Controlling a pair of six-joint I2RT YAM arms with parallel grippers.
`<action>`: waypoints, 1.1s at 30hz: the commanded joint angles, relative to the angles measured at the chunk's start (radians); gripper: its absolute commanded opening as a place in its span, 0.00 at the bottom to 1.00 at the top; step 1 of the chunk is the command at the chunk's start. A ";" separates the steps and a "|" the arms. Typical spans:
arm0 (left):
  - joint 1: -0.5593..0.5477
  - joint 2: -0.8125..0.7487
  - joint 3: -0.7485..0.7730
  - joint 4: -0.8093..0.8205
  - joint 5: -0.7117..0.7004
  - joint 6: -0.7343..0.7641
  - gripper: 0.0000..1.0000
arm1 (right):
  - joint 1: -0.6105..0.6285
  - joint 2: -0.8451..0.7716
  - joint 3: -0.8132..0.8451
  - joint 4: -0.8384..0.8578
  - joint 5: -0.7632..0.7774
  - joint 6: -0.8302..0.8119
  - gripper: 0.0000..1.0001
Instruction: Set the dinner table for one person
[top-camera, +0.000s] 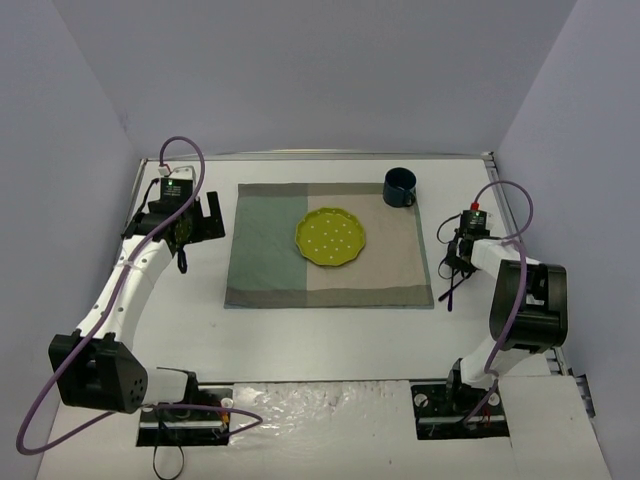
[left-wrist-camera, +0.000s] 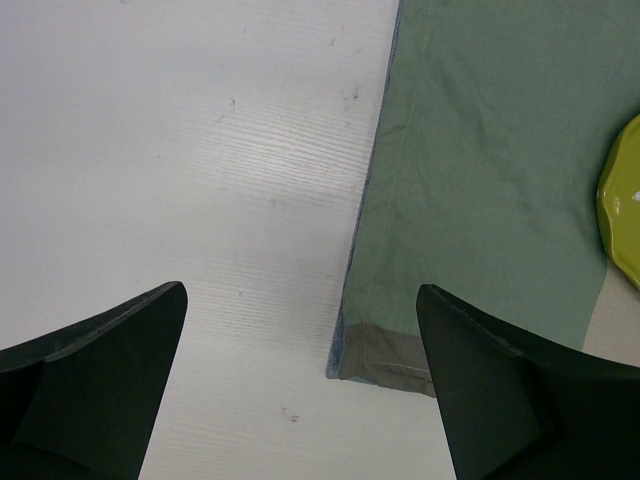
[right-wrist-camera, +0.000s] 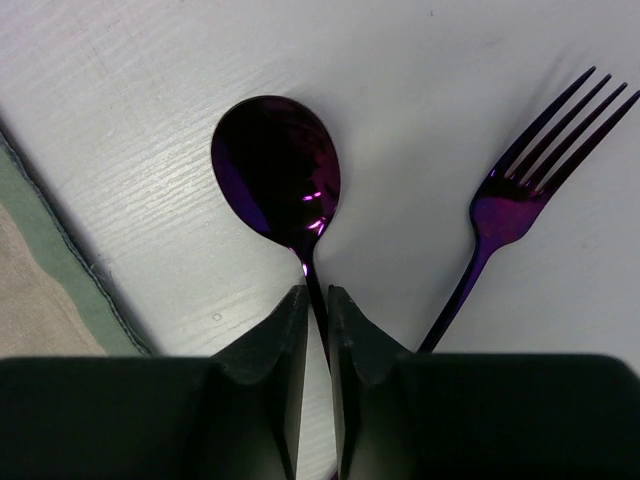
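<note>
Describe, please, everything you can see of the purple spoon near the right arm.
The spoon is glossy metallic purple, apparently coated steel, with an oval bowl catching small highlights and a thin handle. It lies on the white dinner table, bowl pointing away from the wrist camera, between the mat edge and a matching fork, touching neither. The right gripper has its fingers closed around the handle just behind the bowl; the rest of the handle is hidden beneath them.
</note>
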 joint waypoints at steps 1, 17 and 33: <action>0.008 -0.034 0.009 0.028 -0.019 0.008 0.97 | -0.005 0.023 0.036 -0.009 -0.018 -0.011 0.06; 0.008 -0.027 0.005 0.036 -0.016 0.003 0.97 | 0.070 -0.070 0.188 0.008 0.143 -0.096 0.00; 0.006 -0.019 0.003 0.036 -0.018 0.005 0.97 | 0.327 -0.038 0.300 -0.080 0.074 -0.142 0.00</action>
